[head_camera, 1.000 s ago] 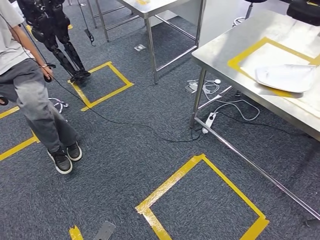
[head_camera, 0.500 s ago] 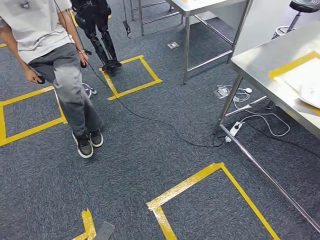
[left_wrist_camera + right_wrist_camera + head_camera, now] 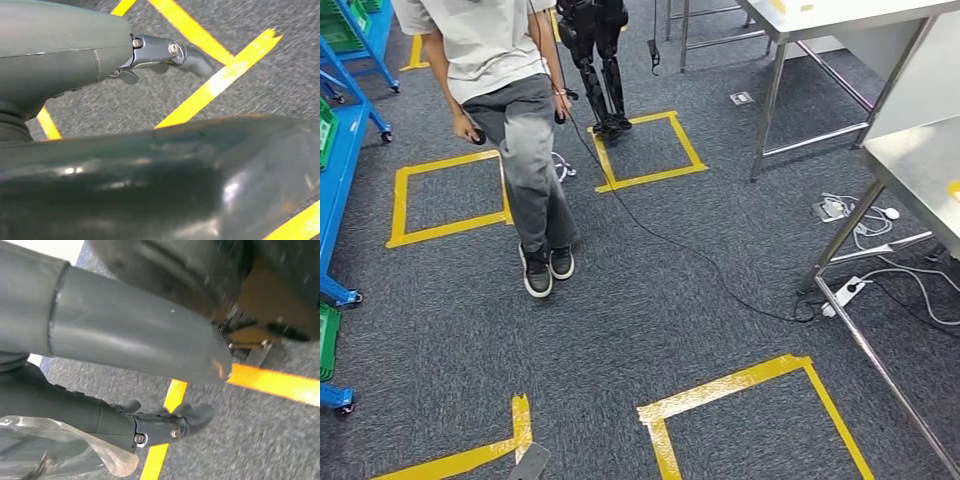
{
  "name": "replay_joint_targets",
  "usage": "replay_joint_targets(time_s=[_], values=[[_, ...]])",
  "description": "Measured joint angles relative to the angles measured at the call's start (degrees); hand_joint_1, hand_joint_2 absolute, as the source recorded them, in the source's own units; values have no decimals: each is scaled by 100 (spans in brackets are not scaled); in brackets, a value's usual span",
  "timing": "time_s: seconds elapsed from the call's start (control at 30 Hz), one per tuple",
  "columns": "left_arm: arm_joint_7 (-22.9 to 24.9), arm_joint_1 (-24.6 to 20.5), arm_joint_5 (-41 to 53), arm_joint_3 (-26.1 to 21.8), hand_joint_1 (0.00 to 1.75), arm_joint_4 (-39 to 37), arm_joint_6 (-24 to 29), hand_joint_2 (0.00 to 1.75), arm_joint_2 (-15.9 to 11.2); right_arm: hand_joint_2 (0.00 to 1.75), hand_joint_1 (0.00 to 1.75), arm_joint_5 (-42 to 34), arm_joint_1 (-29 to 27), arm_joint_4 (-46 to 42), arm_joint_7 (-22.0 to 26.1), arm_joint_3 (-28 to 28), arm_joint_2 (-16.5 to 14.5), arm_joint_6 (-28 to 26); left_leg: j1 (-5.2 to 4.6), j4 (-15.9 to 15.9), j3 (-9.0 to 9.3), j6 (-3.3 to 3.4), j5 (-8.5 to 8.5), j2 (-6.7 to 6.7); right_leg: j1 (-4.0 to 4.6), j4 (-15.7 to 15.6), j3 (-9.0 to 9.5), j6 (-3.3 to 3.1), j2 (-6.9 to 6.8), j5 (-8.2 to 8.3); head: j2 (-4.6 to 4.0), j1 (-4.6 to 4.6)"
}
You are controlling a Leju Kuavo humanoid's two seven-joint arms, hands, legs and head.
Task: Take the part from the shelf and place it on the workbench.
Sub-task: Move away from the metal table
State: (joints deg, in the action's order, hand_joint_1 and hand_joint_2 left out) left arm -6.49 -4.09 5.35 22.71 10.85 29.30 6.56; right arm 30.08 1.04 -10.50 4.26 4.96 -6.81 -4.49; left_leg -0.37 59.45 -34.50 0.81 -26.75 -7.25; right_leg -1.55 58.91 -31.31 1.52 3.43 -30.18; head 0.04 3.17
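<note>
A blue shelf (image 3: 339,170) with green bins (image 3: 326,340) stands at the far left of the head view. The steel workbench (image 3: 916,175) shows one corner at the right edge. In the left wrist view my left hand (image 3: 166,52) hangs over the carpet, fingers stretched out, holding nothing. My right hand (image 3: 162,425) also hangs over the floor with straight fingers (image 3: 196,415). A blurred, pale translucent sheet (image 3: 75,452) lies close under that wrist; the fingers are not closed on it.
A person (image 3: 524,150) in a white shirt and grey trousers is ahead of me, to the right of the shelf. Behind is a dark robot (image 3: 599,50) on a yellow tape square. Cables and a power strip (image 3: 848,290) lie under the workbench. A second steel table (image 3: 810,15) stands at the back.
The whole picture has shifted right: the camera has turned left. The white part on the workbench has slid out of frame and the blue shelf has come in at the left.
</note>
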Motion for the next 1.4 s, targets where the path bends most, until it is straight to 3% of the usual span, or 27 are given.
replay_joint_targets(time_s=[0.07,0.13,0.2,0.23,0.3,0.33,0.37,0.43,0.5,0.57,0.63,0.7,0.73,0.77,0.8,0.87,0.93,1.0,1.07,1.13,1.2,1.23,1.27,1.3,1.33,1.4], values=[[0,4,1,0,0,-1,2,0,-2,0,0,7,-3,1,2,-10,4,20,-6,268,-122,-57,-162,261,-3,-34,30,-77,-153,15,0,32],[2,-25,3,0,0,0,1,0,1,0,0,25,-14,2,5,-19,7,57,8,950,-441,-107,-508,548,22,-43,47,-127,-335,-2,0,60],[5,-32,4,0,0,0,1,0,2,0,0,47,-25,3,15,-29,11,86,38,1547,-730,-135,-708,624,40,-42,60,-143,-524,-26,0,58],[6,-23,4,0,0,0,1,0,2,0,0,50,-23,3,31,-34,14,88,47,1586,-749,-138,-657,640,44,-42,70,-143,-605,-40,0,59],[5,-9,0,0,0,0,2,0,2,0,0,11,-16,3,97,-40,16,61,47,1031,-464,-113,-289,730,46,-42,115,-126,-748,-76,0,60],[5,-13,-2,0,0,1,3,0,1,0,0,-14,-14,3,138,-40,16,37,22,648,-261,-91,-140,860,51,-43,143,-105,-812,-99,0,59],[4,-24,-4,0,0,1,5,0,1,0,0,-34,-13,3,174,-39,16,10,-13,313,-93,-59,-45,982,61,-41,167,-74,-878,-125,0,61],[4,-35,-7,-1,0,1,9,0,0,0,0,-33,0,3,216,-37,16,-26,-82,31,32,-3,-48,1109,78,-51,200,-11,-1008,-163,0,51],[5,-12,-17,-2,0,-1,11,0,-7,0,0,-25,35,2,233,-37,16,-37,-84,-29,39,57,-37,999,72,-67,224,40,-1093,-194,0,43],[8,4,-35,-4,0,-1,20,0,-16,0,0,-16,67,1,245,-38,16,-34,-52,-97,78,123,-7,877,51,113,147,77,-849,-330,0,26],[11,-19,-49,-8,0,-1,30,0,-11,0,0,-4,72,1,238,-40,16,-39,-32,-126,100,172,4,747,42,742,-174,89,-483,-631,0,-2],[14,-31,-52,-9,0,-1,32,0,2,0,0,7,58,3,208,-41,16,-46,-33,-122,106,190,-2,589,44,1434,-585,96,-366,-834,0,-7],[14,-26,-53,-9,0,-1,32,0,7,0,0,13,46,4,193,-43,16,-47,-32,-120,115,192,-6,503,43,1552,-698,99,-353,-784,0,-6],[15,-21,-54,-9,0,-1,32,0,6,0,0,19,38,4,181,-44,16,-46,-28,-113,126,185,-11,411,39,1420,-692,102,-341,-607,0,-4],[15,-18,-54,-10,0,-1,32,0,6,0,0,25,33,5,174,-46,16,-46,-19,-102,137,171,-22,321,28,1089,-584,106,-288,-352,0,-6],[15,-27,-55,-11,0,-1,32,0,6,0,0,32,34,9,171,-47,16,-45,-9,-50,130,120,-57,162,-10,363,-286,109,-25,-9,0,-5],[16,-34,-55,-11,0,-1,32,0,6,0,0,45,41,14,158,-49,16,-44,2,-13,89,51,-65,40,-18,72,-132,85,137,29,0,-6],[26,-15,-55,-11,0,-1,33,0,-1,0,0,75,55,16,106,-53,16,-79,19,-12,57,-9,-50,-57,-7,43,-93,24,33,39,0,-7],[46,3,-57,-11,0,-1,34,0,-2,0,0,135,64,16,18,-58,17,-176,9,141,-13,-61,-147,122,-11,11,-58,-51,-106,49,0,15],[75,-19,-56,-11,0,-1,36,0,2,0,0,249,68,16,-72,-92,19,-246,7,701,-276,-109,-438,462,7,-9,-24,-109,-279,34,0,43],[103,-39,-50,-11,0,-1,36,0,4,0,0,366,66,16,-139,-162,19,-253,29,1395,-622,-139,-708,605,36,-9,-5,-141,-476,5,0,49],[109,-34,-48,-11,0,-1,36,0,4,0,0,397,67,16,-159,-195,19,-251,35,1550,-702,-143,-719,626,43,-9,5,-147,-567,-9,0,49],[114,-24,-46,-11,0,-1,36,0,5,0,0,412,72,16,-167,-220,18,-250,39,1515,-688,-140,-634,640,47,-9,17,-147,-645,-22,0,50],[116,-17,-46,-11,0,-1,36,0,5,0,0,416,80,16,-168,-239,17,-248,36,1247,-554,-125,-448,678,50,-9,38,-142,-721,-38,0,51],[116,-16,-46,-11,0,-1,37,0,4,0,0,417,85,16,-168,-259,17,-247,22,856,-358,-96,-249,780,52,-11,64,-132,-793,-57,0,51],[114,-37,-46,-11,0,-1,38,0,4,0,0,416,90,16,-168,-292,16,-248,-55,190,-24,-21,-37,1078,76,-13,114,-81,-934,-103,0,51]])
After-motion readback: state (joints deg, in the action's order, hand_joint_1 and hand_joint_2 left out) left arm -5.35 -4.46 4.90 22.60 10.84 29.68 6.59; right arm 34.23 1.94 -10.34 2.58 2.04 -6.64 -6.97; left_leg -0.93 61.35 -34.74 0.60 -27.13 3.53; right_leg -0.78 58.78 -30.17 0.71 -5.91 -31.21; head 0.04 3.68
